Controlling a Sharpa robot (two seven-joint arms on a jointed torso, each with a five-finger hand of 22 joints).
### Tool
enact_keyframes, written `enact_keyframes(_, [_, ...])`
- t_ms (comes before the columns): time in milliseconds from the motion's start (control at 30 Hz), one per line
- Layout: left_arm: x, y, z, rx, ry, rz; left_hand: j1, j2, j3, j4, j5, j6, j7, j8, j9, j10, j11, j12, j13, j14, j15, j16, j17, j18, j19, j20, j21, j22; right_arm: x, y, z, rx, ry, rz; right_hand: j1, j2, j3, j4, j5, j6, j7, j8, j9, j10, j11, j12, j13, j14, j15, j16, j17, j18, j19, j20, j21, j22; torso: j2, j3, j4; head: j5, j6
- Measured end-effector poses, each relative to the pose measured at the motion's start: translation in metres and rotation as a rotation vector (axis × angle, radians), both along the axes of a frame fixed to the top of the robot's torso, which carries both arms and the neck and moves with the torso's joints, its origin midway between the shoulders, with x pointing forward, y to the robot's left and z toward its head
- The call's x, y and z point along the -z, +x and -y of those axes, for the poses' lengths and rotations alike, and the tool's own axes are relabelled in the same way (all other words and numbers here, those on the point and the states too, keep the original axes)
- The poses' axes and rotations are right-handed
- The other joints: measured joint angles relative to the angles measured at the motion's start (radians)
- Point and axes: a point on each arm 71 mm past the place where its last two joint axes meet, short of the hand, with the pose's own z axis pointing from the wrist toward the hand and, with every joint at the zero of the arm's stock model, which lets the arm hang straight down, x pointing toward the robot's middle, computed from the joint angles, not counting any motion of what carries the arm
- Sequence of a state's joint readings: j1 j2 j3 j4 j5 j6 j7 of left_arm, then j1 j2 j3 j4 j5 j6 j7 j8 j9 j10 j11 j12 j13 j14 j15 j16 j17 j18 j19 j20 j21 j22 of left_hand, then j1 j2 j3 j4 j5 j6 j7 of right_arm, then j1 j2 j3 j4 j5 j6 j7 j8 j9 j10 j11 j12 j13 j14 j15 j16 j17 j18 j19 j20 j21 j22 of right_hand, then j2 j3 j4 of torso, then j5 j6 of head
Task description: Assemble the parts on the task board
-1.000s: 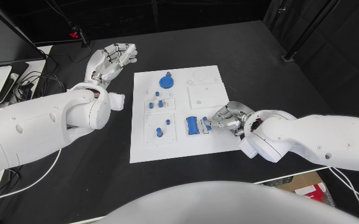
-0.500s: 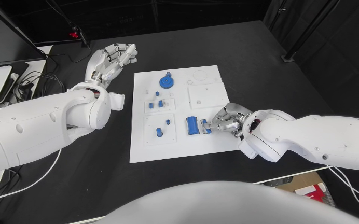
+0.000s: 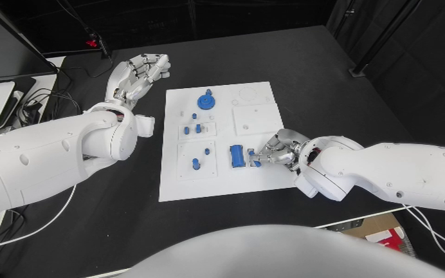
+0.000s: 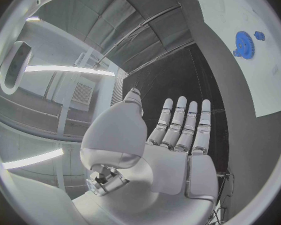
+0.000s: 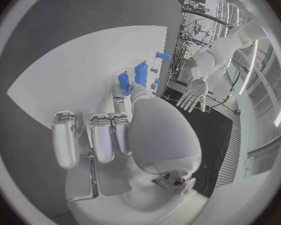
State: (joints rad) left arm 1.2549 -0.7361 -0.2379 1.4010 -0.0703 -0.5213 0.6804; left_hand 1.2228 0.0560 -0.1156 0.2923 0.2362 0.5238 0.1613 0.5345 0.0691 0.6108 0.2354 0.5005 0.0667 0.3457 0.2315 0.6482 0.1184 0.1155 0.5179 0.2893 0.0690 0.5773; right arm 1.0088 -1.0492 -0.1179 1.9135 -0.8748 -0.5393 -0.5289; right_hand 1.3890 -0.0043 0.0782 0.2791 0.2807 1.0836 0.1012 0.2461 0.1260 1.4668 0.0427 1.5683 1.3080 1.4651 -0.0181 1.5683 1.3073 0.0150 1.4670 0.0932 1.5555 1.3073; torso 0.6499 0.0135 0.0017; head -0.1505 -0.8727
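Board point(image 3: 222, 188) shifted slightly left, mid-table. Left hand point(image 3: 136, 75) still flat, fingers spread, idle off board's far corner. Right hand point(image 3: 278, 149) edged closer, fingertips now pinching small blue part point(image 3: 255, 157) beside blue block point(image 3: 238, 156); seating likely underway.

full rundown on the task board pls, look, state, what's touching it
The task board is a flat white rectangular plate, plastic-looking, lying on the black table. It carries shallow square recesses and small blue parts: a round blue gear near the far edge, small pegs mid-board, a blue block nearer the robot. The right hand rests at its right edge, fingertips at the block. The left hand hovers clear, off its far-left corner.
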Motion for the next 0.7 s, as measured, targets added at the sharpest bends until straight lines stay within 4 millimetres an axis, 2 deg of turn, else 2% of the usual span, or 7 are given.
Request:
enact_keyframes(67, [0.0,0.0,0.0,0.0,0.0,0.0,0.0,0.0,0.0,0.0,0.0,0.0,0.0,0.0,0.0,0.0,0.0,0.0,0.0,0.0,0.0,0.0,0.0,0.0,0.0,0.0,0.0,0.0,0.0002,0.0003,-0.0001,-0.001,-0.001,-0.001,-0.01,-0.007,-0.009,0.004,-0.006,0.003,0.0,-0.003,-0.001,0.0,0.0,0.0,0.0,0.0,0.0,0.0,0.0,0.0,0.0,0.0,0.0,0.0,0.0,0.0,0.0,0.001,0.0])
enact_keyframes(267, [0.0,0.0,0.0003,0.001,0.0,0.0,0.0,0.0,0.0,0.0,0.0,0.0,0.0,0.0,0.0,0.0,0.0,0.0,0.0,0.0,0.0,0.0,0.0,0.0,0.0,0.0,0.0,0.0,0.0007,0.0007,-0.0003,-0.003,-0.004,-0.003,-0.057,-0.002,-0.05,0.01,-0.048,0.008,0.005,-0.021,-0.004,0.0,0.0,0.0,0.0,0.0,0.0,0.0,0.0,0.0,0.0,0.0,0.0,0.0,0.0,-0.0003,0.0002,0.001,0.0])
enact_keyframes(467, [0.0,0.0002,0.0002,0.001,0.0,0.0,0.0,0.0,0.0,0.0,0.0,0.0,0.0,0.0,0.0,0.0,0.0,0.0,0.0,0.0,0.0,0.0,0.0,0.0,0.0,0.0,0.0,0.0,0.001,0.0009,-0.0001,-0.004,-0.005,-0.005,-0.112,-0.002,-0.098,0.012,-0.055,0.011,0.008,-0.038,-0.006,0.0,0.0,0.0,0.0,0.0,0.0,0.0,0.001,0.0,0.0,0.0,-0.004,0.0,0.0,-0.0004,0.0002,0.001,0.0])
enact_keyframes(700, [0.0001,0.0003,0.0,0.0,0.0,0.0,0.0,0.0,0.0,0.0,0.0,0.0,0.0,0.0,0.0,0.0,0.0,0.0,0.0,0.0,0.0,0.0,0.0,0.0,0.0,0.0,0.0,0.0,0.0012,0.0009,-0.0001,-0.004,-0.006,-0.005,-0.125,-0.005,-0.117,0.012,-0.055,0.011,0.008,-0.044,-0.006,0.0,0.0,0.0,0.0,0.0,0.0,0.0,0.001,0.0,0.0,0.0,-0.004,0.0,0.0,-0.0005,0.0002,0.001,0.0])
